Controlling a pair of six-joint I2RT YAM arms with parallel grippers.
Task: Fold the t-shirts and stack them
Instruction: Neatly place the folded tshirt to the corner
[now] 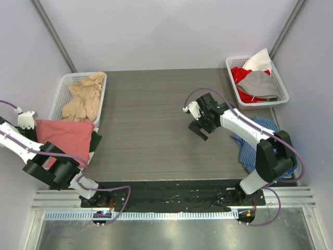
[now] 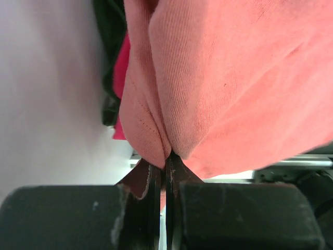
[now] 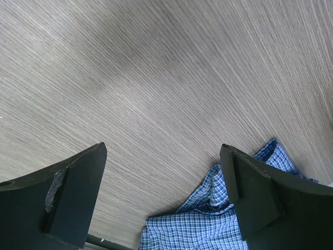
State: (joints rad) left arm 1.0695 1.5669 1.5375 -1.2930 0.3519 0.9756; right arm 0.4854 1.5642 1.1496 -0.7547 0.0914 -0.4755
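A salmon-red t-shirt (image 1: 65,135) lies folded at the table's left edge, on top of a dark green cloth (image 1: 95,140). My left gripper (image 1: 36,126) is shut on the salmon shirt's left edge. In the left wrist view the jaws (image 2: 166,159) pinch a fold of the salmon cloth (image 2: 234,78), with a magenta-pink shirt (image 2: 120,67) showing beneath it. My right gripper (image 1: 200,132) is open and empty above the bare table, right of centre. Its fingers (image 3: 78,187) frame the wood surface in the right wrist view.
A white basket (image 1: 61,88) at back left holds beige shirts (image 1: 83,99). A white basket (image 1: 281,86) at back right holds red, grey and white shirts (image 1: 257,83). A blue checked cloth (image 1: 254,143) lies by the right arm; it also shows in the right wrist view (image 3: 208,224).
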